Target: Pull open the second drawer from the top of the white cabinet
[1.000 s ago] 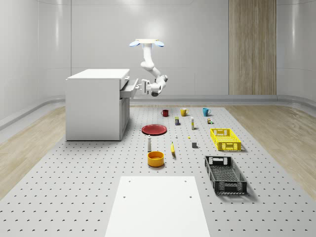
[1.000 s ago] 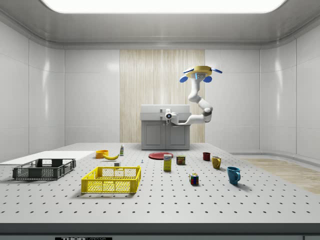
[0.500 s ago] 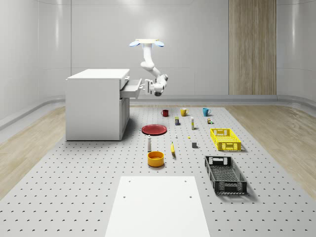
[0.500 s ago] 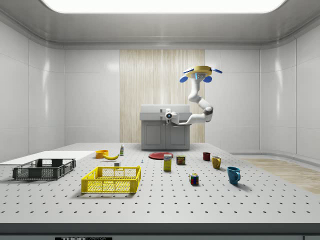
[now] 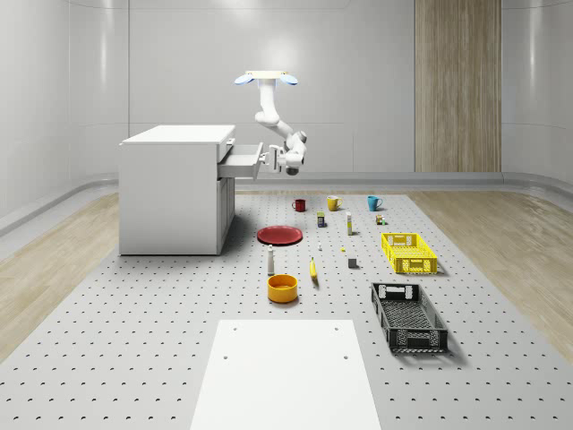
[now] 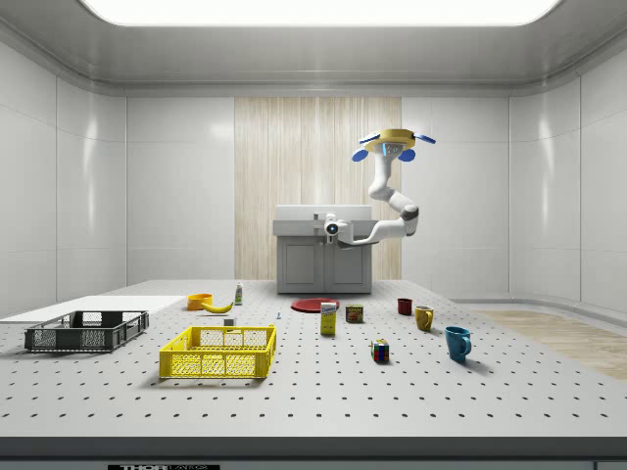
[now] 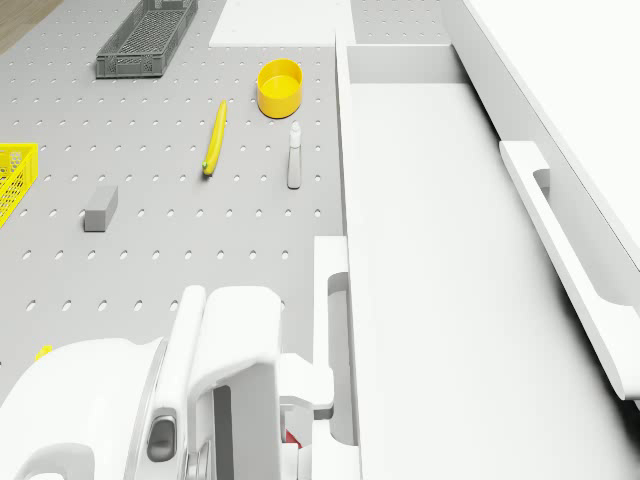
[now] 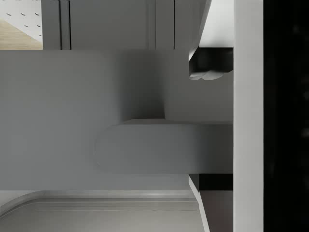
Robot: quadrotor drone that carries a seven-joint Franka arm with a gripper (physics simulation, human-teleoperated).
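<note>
The drone (image 5: pixel 264 79) hovers beside the white cabinet (image 5: pixel 175 188); its jaws (image 5: pixel 271 162) grip the handle (image 7: pixel 330 330) of the pulled-out second drawer (image 5: pixel 240 162), at the cabinet's three o'clock.

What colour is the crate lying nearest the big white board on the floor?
Dark grey, nearly black. The mesh crate shows best in the whole-scene view, to that view's right of the board.

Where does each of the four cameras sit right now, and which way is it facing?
Whole-scene view: high, off the robot, overlooking the floor; drone hovers beside the white cabinet.
Side view: low at the scene's side, facing the cabinet's front; drone and arm show.
Drone view: looks down into the open drawer; end effector at its handle.
Wrist view: close against the drawer handle.
Whole-scene and drone views share the banana.
</note>
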